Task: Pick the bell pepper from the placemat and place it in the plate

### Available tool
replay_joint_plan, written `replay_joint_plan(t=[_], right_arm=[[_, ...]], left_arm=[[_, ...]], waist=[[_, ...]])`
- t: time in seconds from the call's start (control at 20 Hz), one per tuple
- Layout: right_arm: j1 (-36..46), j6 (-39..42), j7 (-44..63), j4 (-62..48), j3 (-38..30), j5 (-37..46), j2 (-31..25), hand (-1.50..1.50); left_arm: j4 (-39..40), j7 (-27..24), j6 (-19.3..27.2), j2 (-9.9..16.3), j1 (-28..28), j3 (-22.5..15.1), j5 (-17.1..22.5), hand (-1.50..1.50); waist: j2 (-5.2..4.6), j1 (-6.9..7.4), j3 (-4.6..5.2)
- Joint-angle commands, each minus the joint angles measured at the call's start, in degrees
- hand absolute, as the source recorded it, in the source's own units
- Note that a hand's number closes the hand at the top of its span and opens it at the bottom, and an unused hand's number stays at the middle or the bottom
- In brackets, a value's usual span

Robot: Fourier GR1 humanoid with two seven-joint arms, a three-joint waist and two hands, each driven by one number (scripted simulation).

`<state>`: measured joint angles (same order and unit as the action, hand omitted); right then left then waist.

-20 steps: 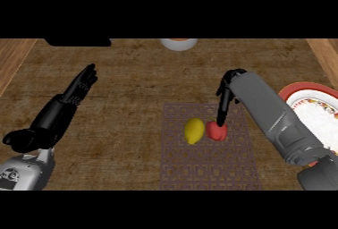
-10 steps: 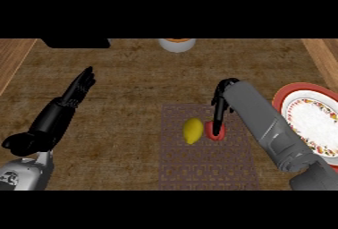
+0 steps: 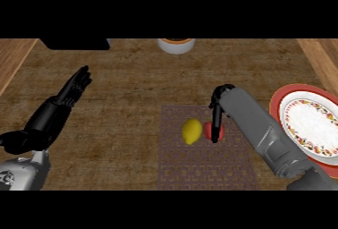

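The placemat (image 3: 208,150) is taken as the landmark; on its upper half a red bell pepper (image 3: 210,130) is seen, with a yellow fruit (image 3: 191,131) just beside it on the left; the right hand (image 3: 216,117) is lowered onto the pepper, fingers pointing down against it, though whether they are clamped on it cannot be told; the pepper is judged light, stiff and smooth, best taken across its rounded sides; right of the placemat lies the plate (image 3: 287,99); left of it the left hand (image 3: 73,89) is held with fingers straight and together; beyond it stands a cup (image 3: 176,45); no writing can be read.
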<state>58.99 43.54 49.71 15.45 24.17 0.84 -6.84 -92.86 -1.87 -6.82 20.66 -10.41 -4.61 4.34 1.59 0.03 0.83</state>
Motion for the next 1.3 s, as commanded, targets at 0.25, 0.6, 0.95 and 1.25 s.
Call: replay_joint_plan(t=[0.25, 0.6, 0.95, 1.25], right_arm=[[-9.97, 0.12, -4.55, 9.44, 3.58, 4.43, 1.07, 1.50], [-11.67, -32.21, -2.50, 25.24, 17.16, 24.41, 4.68, 1.50], [-20.29, -55.31, 11.62, 35.35, 26.68, 40.07, 6.73, 1.50], [-22.99, -54.43, 25.25, 52.28, 30.42, 51.39, 4.64, 1.50]], left_arm=[[-1.11, 1.07, 0.58, -1.88, 0.19, -0.80, -1.65, 0.00], [-0.35, 0.50, 0.34, -0.62, 2.06, 1.37, -0.62, 0.00], [-0.62, 0.92, -0.06, 0.19, 1.83, 2.28, -0.57, 0.00], [-1.20, -1.35, -1.17, 0.28, 5.81, 2.49, -0.25, 0.00]], waist=[[-1.36, -0.43, -0.83], [1.01, -3.17, -0.82], [-0.11, -3.00, -0.79], [0.06, -3.03, -0.70]])
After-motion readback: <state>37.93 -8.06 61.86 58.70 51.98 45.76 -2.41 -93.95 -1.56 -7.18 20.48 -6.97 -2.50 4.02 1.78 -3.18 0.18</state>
